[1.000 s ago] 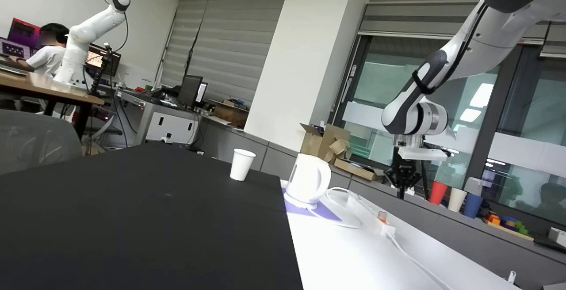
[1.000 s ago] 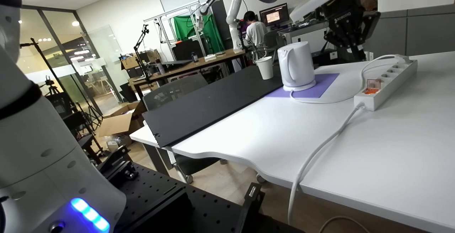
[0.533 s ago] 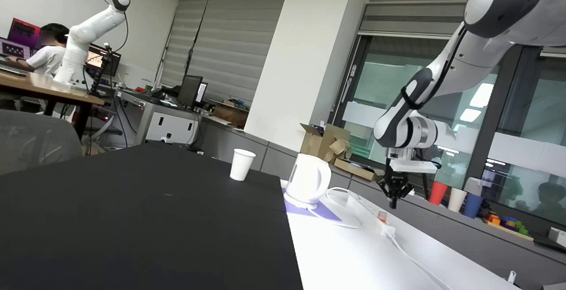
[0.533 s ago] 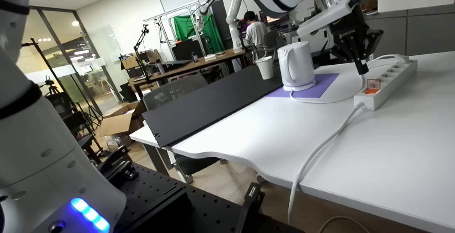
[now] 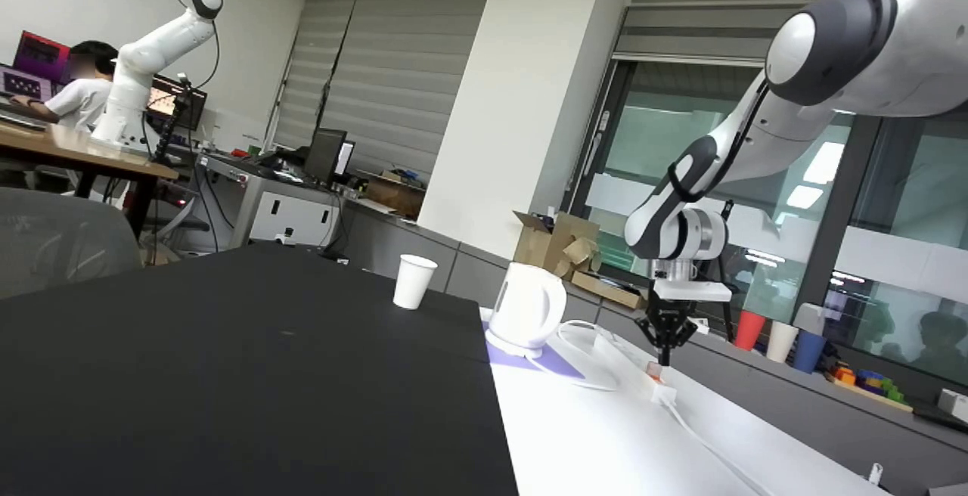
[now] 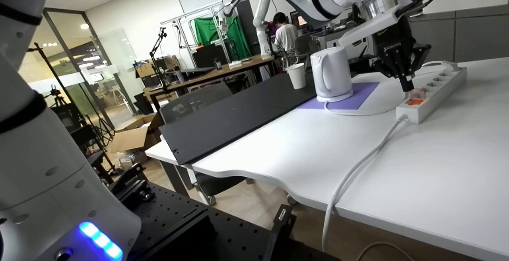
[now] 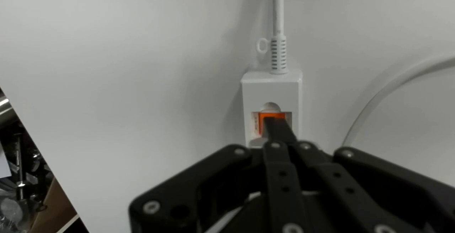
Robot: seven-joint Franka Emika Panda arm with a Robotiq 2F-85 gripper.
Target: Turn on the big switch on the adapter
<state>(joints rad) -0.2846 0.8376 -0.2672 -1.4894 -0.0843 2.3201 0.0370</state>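
Big switch [image 7: 271,114], orange on the adapter [image 7: 263,91], lies just below my claw [image 7: 278,129], which is pressed together; whether they touch, I cannot tell.

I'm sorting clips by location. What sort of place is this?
Probably a robotics lab: another robot arm stands on a table, and a person is near lit computer screens.

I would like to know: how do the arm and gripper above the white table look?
The arm is white with dark grey joint covers, a black strap, a black cable along it and a silver wrist ring; its base shows blue lights. The gripper is black and angular, with ROBOTIQ lettering and silvery screws.
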